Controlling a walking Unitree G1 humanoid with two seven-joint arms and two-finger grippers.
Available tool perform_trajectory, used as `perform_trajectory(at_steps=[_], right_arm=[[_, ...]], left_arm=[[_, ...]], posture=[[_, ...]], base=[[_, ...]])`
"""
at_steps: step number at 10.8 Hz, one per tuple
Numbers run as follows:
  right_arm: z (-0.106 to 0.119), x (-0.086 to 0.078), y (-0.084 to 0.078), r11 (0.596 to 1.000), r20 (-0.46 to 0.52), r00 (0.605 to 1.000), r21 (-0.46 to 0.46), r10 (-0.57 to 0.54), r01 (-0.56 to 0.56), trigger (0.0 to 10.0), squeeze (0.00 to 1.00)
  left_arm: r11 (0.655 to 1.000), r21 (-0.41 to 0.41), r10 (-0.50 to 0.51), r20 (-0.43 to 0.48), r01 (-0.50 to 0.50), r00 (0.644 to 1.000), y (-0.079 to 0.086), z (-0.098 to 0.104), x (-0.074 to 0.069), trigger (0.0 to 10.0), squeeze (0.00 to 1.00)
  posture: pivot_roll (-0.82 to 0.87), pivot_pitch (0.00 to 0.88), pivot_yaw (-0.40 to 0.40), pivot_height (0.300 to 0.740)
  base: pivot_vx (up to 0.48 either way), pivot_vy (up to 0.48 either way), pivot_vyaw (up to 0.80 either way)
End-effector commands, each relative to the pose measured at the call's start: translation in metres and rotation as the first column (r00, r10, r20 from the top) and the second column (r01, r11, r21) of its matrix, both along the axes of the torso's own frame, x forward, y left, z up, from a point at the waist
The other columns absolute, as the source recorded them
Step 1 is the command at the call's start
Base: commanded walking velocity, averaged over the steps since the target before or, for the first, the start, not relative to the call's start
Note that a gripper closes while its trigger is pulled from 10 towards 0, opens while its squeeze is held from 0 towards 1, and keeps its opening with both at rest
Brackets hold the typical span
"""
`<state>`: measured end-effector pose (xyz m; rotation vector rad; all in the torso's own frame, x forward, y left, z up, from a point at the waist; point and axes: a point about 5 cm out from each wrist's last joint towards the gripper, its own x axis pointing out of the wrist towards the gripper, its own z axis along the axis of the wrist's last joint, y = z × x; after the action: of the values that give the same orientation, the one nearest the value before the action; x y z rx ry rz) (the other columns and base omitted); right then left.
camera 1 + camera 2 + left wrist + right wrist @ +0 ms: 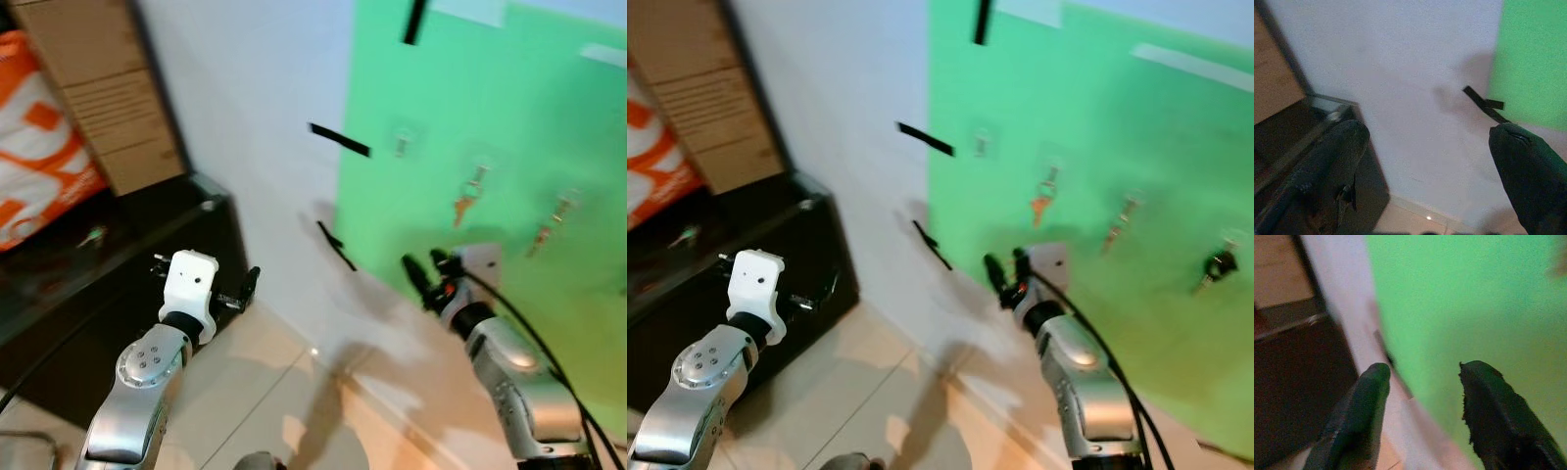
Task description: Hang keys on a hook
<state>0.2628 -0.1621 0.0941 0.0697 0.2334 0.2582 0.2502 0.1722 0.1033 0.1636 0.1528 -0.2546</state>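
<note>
The right gripper [423, 266] is reaching up toward the green panel [509, 117] on the wall, its two black fingers [1364, 401] standing apart with nothing between them, the tips pointing at the lower part of the green surface. The left gripper [240, 289] is hanging about level with it, in front of the dark cabinet [118, 284], its fingers [1337, 156] spread wide and empty, facing the white wall [1400, 73] near a strip of black tape [1484, 105]. Up on the green panel, a bunch of keys with an orange head [468, 196] is hanging from a small hook, and a second set of keys [551, 220] is dangling to its right; another clear hook [403, 140] is sitting to the left with nothing visibly on it, and a dark key fob [1218, 264] is hanging farther right. More black tape strips [339, 140] are marking the wall beside the panel. A cardboard box [103, 88] and an orange-and-white bag [39, 147] are resting on the cabinet top at far left, above pale floor tiles [274, 392].
</note>
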Motion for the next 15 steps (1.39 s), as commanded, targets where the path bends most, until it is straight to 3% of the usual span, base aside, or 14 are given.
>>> perform_trajectory(at_steps=[1, 3, 15], right_arm=[[-0.0026, -0.0006, -0.0019, 1.0, -0.019, 1.0, -0.006, -0.01, 0.01, 10.0, 1.0], [-0.0042, 0.0001, -0.0009, 1.0, -0.033, 0.999, 0.009, 0.007, -0.006, 10.0, 1.0], [-0.0027, 0.0039, 0.0056, 0.999, -0.015, 0.999, 0.014, 0.045, -0.044, 10.0, 1.0]], left_arm=[[1.0, 0.009, 0.016, 0.02, -0.016, 1.0, 0.0023, 0.0027, 0.0017, 10.0, 0.0], [1.0, 0.009, 0.018, 0.033, -0.019, 0.999, 0.0004, 0.0037, 0.0028, 10.0, 0.0], [0.999, 0.007, 0.039, 0.046, -0.04, 0.998, 0.003, 0.0066, 0.0054, 10.0, 0.0]], posture=[[0.02, 0.0, 0.018, 0.74], [0.02, 0.0, 0.014, 0.74], [0.04, 0.0, 0.007, 0.74]], base=[[0.0, 0.0, 0.78], [0.0, 0.0, 0.78], [0.289, 0.0, 0.78]])
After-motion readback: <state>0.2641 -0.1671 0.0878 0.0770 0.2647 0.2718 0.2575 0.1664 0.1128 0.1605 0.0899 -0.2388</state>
